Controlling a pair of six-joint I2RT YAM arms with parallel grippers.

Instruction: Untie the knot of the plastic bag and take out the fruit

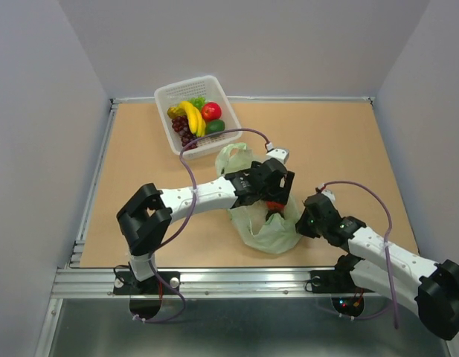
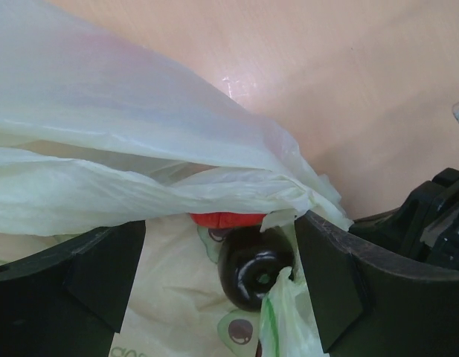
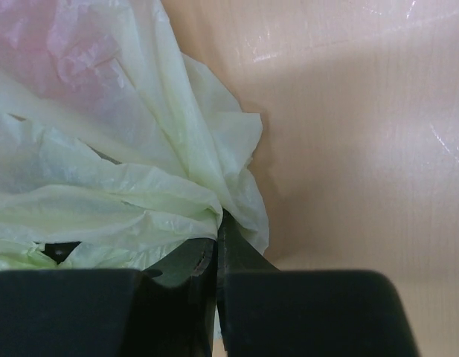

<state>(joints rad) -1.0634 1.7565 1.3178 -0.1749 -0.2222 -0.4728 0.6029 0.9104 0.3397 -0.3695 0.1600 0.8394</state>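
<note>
The pale green plastic bag lies crumpled on the table in front of the arms, its mouth open. No knot shows; a loose handle loop lies behind it. My left gripper is open above the bag's mouth. In the left wrist view a dark glossy fruit sits between the open fingers, nearer the right one, with a red fruit just behind it under the plastic. My right gripper is shut on the bag's right edge, as the right wrist view shows.
A white basket stands at the back left with a banana, grapes, a red fruit and a green one. Grey walls close in the table on three sides.
</note>
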